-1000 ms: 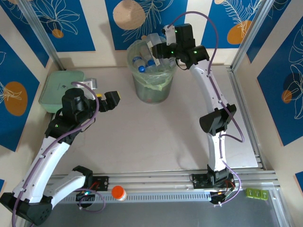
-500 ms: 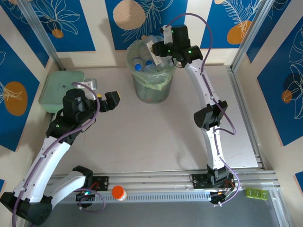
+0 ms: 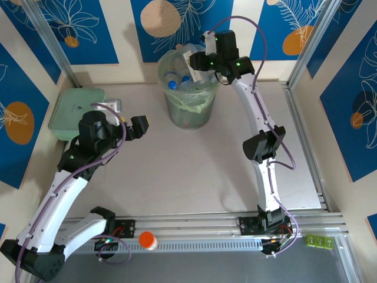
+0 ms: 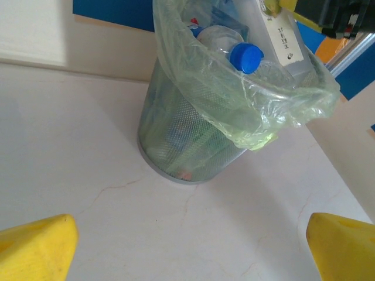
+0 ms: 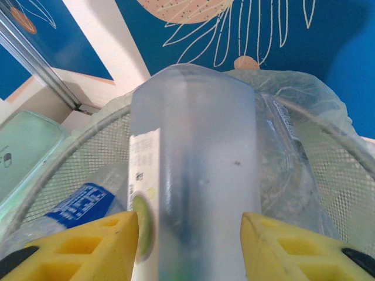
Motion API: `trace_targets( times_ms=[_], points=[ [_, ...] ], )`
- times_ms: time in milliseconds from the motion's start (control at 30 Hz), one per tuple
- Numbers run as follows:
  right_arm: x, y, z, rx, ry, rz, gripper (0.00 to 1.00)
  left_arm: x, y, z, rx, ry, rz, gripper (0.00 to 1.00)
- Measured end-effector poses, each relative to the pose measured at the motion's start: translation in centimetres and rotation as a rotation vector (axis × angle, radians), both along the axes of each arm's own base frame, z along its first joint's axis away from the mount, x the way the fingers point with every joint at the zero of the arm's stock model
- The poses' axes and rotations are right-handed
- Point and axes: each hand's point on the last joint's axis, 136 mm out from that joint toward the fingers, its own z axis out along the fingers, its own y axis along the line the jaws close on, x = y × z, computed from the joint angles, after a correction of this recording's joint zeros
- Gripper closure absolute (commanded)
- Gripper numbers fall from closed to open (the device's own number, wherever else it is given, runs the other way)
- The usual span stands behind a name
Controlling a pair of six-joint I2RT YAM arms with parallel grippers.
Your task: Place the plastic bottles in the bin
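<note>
Yellow fingers [image 5: 82,246] of the right claw [image 3: 198,62] are closed on a frosted bottle [image 5: 193,146], which already rests in the bin [image 3: 189,112]. Over the last second the wrist has been drawn slightly leftward, further over the mouth, so a release is judged to be near. Other bottles [image 4: 243,57] are already piled to the rim. The right arm is stretched far forward with its elbow raised. The left claw [image 3: 136,125] is held wide open and empty, facing the bin from well apart.
</note>
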Motion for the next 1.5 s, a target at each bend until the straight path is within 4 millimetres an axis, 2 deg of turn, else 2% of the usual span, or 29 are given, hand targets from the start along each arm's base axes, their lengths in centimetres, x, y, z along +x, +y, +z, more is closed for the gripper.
trace_targets(
  times_ms=[100, 167, 233, 300, 433, 567, 633, 733, 800, 933, 1000, 1100, 1200, 1300, 1367, 1500],
  points=[
    [-1.4, -0.6, 1.7, 0.002, -0.011, -0.002, 0.44, -0.3, -0.3, 0.3, 0.031, -0.015, -0.040, 0.01],
    [-2.8, -1.1, 3.4, 0.008, -0.026, -0.003, 0.36, -0.5, -0.5, 0.9, 0.047, -0.037, -0.060, 0.01],
    [-4.6, -1.9, 5.3, 0.017, -0.048, -0.004, 0.21, -0.8, -0.3, 1.8, 0.067, -0.071, -0.069, 0.01],
    [-6.9, -2.7, 7.0, 0.018, -0.077, 0.000, 0.01, -1.1, 0.1, 2.4, 0.086, -0.104, -0.058, 0.01],
    [-12.2, -4.2, 9.1, -0.028, -0.228, -0.005, 0.01, -1.4, 1.7, 3.4, 0.124, -0.241, 0.006, 0.01],
    [-19.1, -4.5, 8.1, -0.024, -0.414, 0.060, 0.01, -0.5, 3.3, 1.2, 0.194, -0.367, 0.098, 0.01],
    [-21.4, -5.5, 6.9, -0.031, -0.512, 0.083, 0.01, 0.3, 3.7, -1.0, 0.240, -0.433, 0.130, 0.01],
    [-23.1, -7.1, 3.5, -0.083, -0.610, 0.082, 0.01, 1.1, 3.4, -6.3, 0.380, -0.449, 0.094, 0.01],
    [-23.2, -8.5, -0.2, -0.119, -0.614, 0.043, 0.01, 1.9, 3.1, -8.9, 0.476, -0.445, 0.063, 0.01],
    [-22.9, -12.6, -8.4, -0.173, -0.575, -0.109, 0.01, 4.3, 3.8, -10.8, 0.567, -0.441, 0.115, 0.01],
    [-22.6, -15.4, -13.5, -0.212, -0.488, -0.203, 0.01, 5.7, 5.0, -12.5, 0.615, -0.397, 0.183, 0.01],
    [-22.5, -19.2, -18.5, -0.243, -0.377, -0.335, 0.01, 6.5, 7.5, -15.6, 0.655, -0.321, 0.259, 0.01],
    [-22.4, -22.4, -21.4, -0.254, -0.298, -0.445, 0.01, 5.8, 9.5, -19.3, 0.663, -0.266, 0.302, 0.01],
    [-22.3, -24.4, -23.2, -0.232, -0.239, -0.523, 0.01, 4.9, 10.4, -22.5, 0.657, -0.205, 0.323, 0.01],
    [-22.1, -25.5, -24.0, -0.206, -0.206, -0.570, 0.01, 5.1, 10.4, -23.5, 0.651, -0.198, 0.326, 0.01],
    [-21.4, -27.1, -25.5, -0.171, -0.148, -0.632, 0.01, 5.9, 10.5, -24.0, 0.629, -0.227, 0.352, 0.01]
  ],
)
